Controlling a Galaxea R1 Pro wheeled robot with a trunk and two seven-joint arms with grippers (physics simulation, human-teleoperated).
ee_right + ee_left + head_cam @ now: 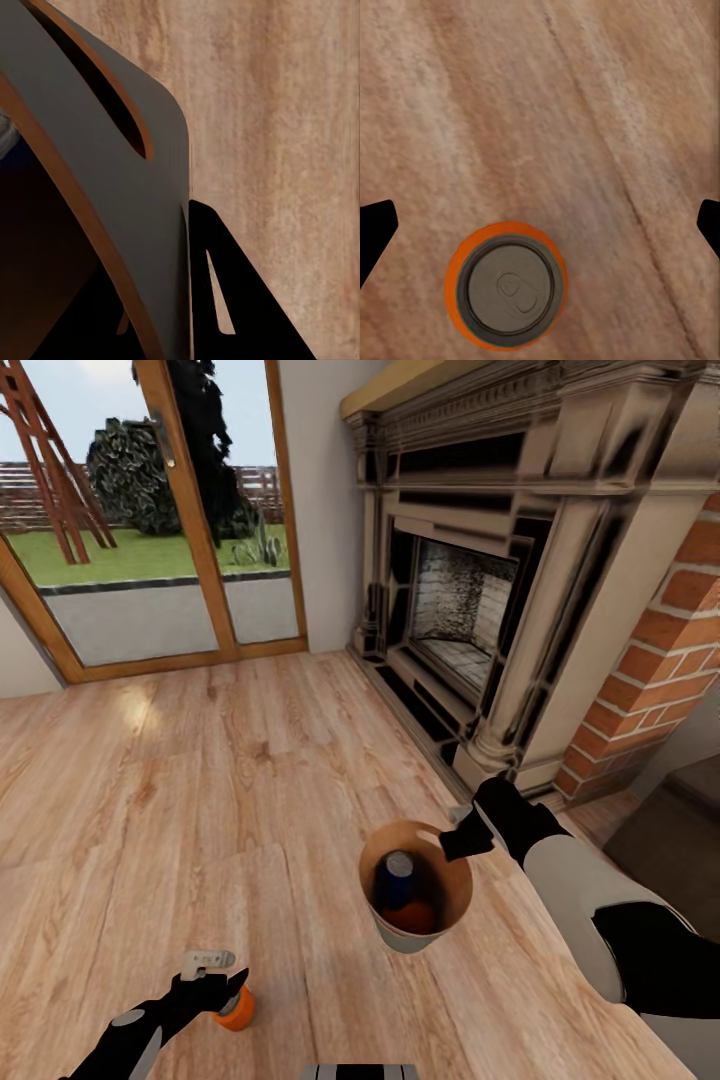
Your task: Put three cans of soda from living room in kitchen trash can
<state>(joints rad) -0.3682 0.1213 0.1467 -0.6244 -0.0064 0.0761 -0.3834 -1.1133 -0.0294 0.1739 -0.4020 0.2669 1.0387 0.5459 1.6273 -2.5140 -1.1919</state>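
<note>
Orange can of soda [236, 1010] stands upright on the wood floor [200, 810] between the left gripper's [222, 982] spread jaws, untouched; rightward, the trash can [405, 940] holds a blue can [397, 877] and another orange one [417, 917], its rim pinched by the right gripper [462, 842].

Orange soda can [506, 286] upright on wood floor [585, 112], seen top-down; gripper [540, 225] fingers wide apart.

Open wood floor [200, 780] spreads wide on every side of the orange can [236, 1010], nothing crowding it, and the left gripper [540, 225] sits above it, fingers spread well clear of its sides. Right of the can stands the bin [455, 905], its rim pinched by the right gripper [462, 842]; beyond that, the fireplace [520, 610] walls things off.
</note>
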